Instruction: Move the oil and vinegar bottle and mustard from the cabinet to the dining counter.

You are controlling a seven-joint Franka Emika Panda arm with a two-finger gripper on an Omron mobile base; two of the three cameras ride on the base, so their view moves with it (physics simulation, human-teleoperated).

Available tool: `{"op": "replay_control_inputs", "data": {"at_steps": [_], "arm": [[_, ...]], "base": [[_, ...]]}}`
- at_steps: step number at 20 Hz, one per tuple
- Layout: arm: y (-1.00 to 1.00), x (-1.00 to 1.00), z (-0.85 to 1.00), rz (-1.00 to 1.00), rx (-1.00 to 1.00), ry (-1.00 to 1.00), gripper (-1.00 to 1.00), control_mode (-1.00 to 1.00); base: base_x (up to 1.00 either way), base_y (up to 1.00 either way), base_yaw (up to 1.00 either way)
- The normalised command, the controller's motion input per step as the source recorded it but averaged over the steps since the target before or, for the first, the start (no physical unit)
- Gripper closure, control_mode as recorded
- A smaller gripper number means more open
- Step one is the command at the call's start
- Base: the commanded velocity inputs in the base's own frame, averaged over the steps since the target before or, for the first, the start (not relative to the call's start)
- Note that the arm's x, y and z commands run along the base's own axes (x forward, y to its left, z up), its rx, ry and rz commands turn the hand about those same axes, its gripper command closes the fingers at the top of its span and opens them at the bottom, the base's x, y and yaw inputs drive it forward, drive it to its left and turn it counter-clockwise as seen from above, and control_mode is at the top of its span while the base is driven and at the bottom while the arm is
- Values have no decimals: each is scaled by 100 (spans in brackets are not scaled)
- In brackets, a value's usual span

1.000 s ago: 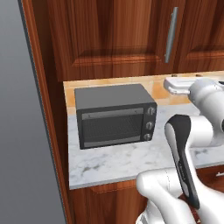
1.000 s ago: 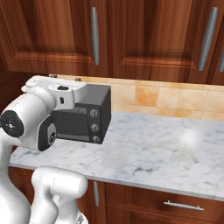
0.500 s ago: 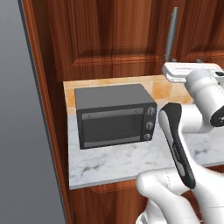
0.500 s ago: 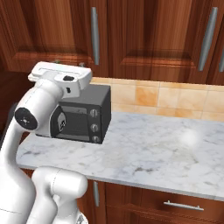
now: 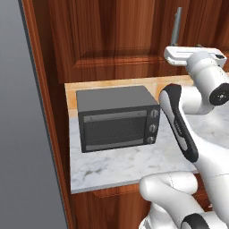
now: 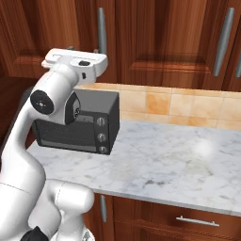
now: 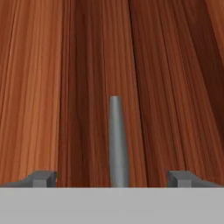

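Note:
The cabinet (image 5: 116, 40) is a reddish-brown wall unit with its raised-panel doors shut. Its long silver bar handle (image 7: 116, 140) runs straight up between my finger tips in the hand view. My gripper (image 7: 116, 177) is open, one tip on each side of the handle's lower end, close to the door (image 7: 65, 87) and holding nothing. In the base views my white hand (image 5: 192, 54) (image 6: 75, 60) is raised level with the foot of that handle (image 5: 177, 27) (image 6: 101, 28). The oil and vinegar bottle and the mustard are hidden. The dining counter is out of view.
A dark grey toaster oven (image 5: 116, 118) (image 6: 89, 127) stands on the marble worktop (image 5: 120, 165) (image 6: 179, 160) under my hand. More cabinet doors with bar handles (image 6: 221, 42) lie to the right. A grey wall (image 5: 22, 134) closes off the left.
My arm has lifted the hand from toaster-oven height up to the foot of the cabinet handle. The jaws stayed open.

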Motion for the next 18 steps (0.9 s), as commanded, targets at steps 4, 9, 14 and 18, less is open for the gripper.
{"op": "replay_control_inputs", "data": {"at_steps": [4,9,14,18], "arm": [[-6,39,9,1,1,0,-100,-100],[-5,50,2,0,0,0,-100,-100],[-9,51,1,2,1,0,-100,-100],[-13,43,0,3,1,0,-100,-100]], "base": [[0,0,0],[0,0,0],[0,0,0],[0,0,0]]}}
